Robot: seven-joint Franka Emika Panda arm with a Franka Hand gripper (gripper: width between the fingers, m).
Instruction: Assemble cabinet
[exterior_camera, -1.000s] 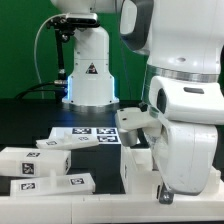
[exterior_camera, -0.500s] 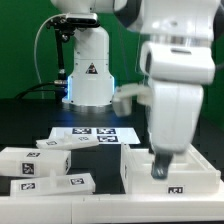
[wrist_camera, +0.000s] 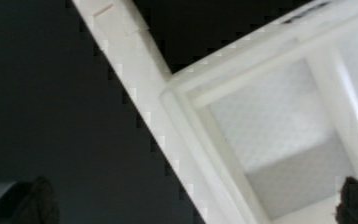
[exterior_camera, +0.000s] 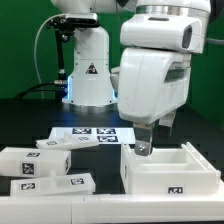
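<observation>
The cabinet's white open box (exterior_camera: 175, 176) stands at the exterior view's right, a marker tag on its front. My gripper (exterior_camera: 143, 148) hangs just above the box's near-left wall, open and holding nothing. In the wrist view that white wall (wrist_camera: 158, 95) runs diagonally between the two dark fingertips (wrist_camera: 23, 200), which stand far apart, and my gripper (wrist_camera: 190, 204) touches nothing. Two white tagged blocks (exterior_camera: 35, 160) (exterior_camera: 52, 186) lie at the exterior view's left. A tagged slab (exterior_camera: 72, 142) lies behind them.
The marker board (exterior_camera: 104, 131) lies flat on the black table behind the box. The arm's white base (exterior_camera: 88, 75) stands at the back with a cable beside it. A green wall closes the background.
The gripper has opened wide. The arm has lifted almost straight up, still over the box, which stays in place.
</observation>
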